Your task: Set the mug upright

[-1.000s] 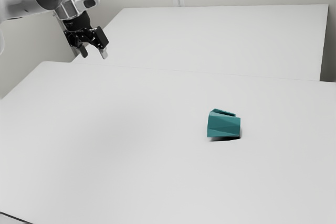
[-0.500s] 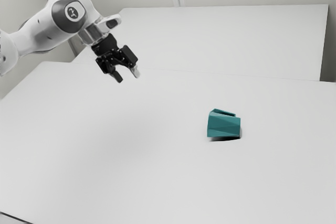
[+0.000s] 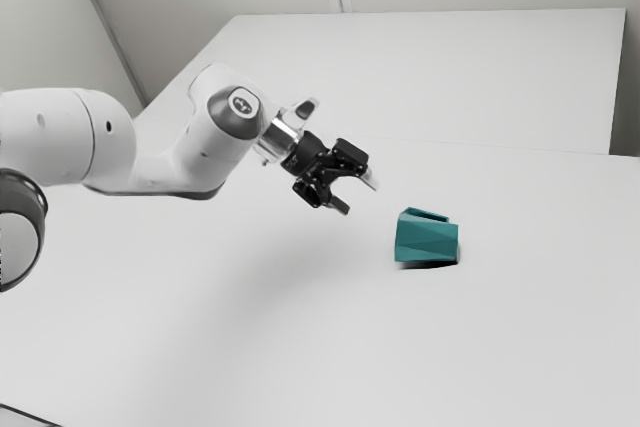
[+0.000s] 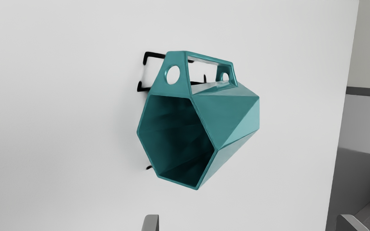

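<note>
Within the table's edge [image 4: 340, 115], the mug [image 3: 427, 239] lies sideways, end effector [image 3: 358, 197] apart.

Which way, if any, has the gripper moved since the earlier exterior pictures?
Yes: the gripper has moved toward the exterior view's right and lower in it, nearer the unmoved mug.

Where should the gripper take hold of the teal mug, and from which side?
Probably the rim, on the wall raised off the table, coming from the mouth side with one finger inside. The mug lies sideways, its open mouth facing the gripper, and its wall looks thin.
</note>
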{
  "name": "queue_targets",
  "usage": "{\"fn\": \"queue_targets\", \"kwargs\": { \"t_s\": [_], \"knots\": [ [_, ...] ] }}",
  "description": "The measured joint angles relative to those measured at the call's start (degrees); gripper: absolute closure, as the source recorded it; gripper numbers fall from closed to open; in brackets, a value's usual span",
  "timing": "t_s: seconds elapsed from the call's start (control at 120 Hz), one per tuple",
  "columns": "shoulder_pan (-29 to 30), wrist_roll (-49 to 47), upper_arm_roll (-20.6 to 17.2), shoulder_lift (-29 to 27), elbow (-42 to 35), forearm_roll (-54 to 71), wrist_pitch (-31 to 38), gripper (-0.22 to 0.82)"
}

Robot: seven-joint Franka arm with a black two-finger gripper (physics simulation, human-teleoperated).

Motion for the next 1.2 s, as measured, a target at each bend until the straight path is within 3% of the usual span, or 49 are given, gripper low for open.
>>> {"fn": "queue_targets", "kwargs": {
  "t_s": [0.617, 0.783, 0.875, 1.0, 1.2],
  "knots": [
    [-5.26, 6.05, -0.82, 10.81, 2.55, -18.63, 5.88, 0.01],
    [-5.41, 7.38, -1.70, 10.91, 3.34, -20.06, 6.08, 0.41],
    [-5.48, 7.98, -1.84, 10.87, 3.62, -20.62, 6.13, 0.57],
    [-5.56, 8.65, -1.95, 10.84, 3.80, -21.03, 6.17, 0.68],
    [-5.57, 9.38, -1.88, 9.91, 4.27, -20.76, 6.20, 0.75]
  ]
}}
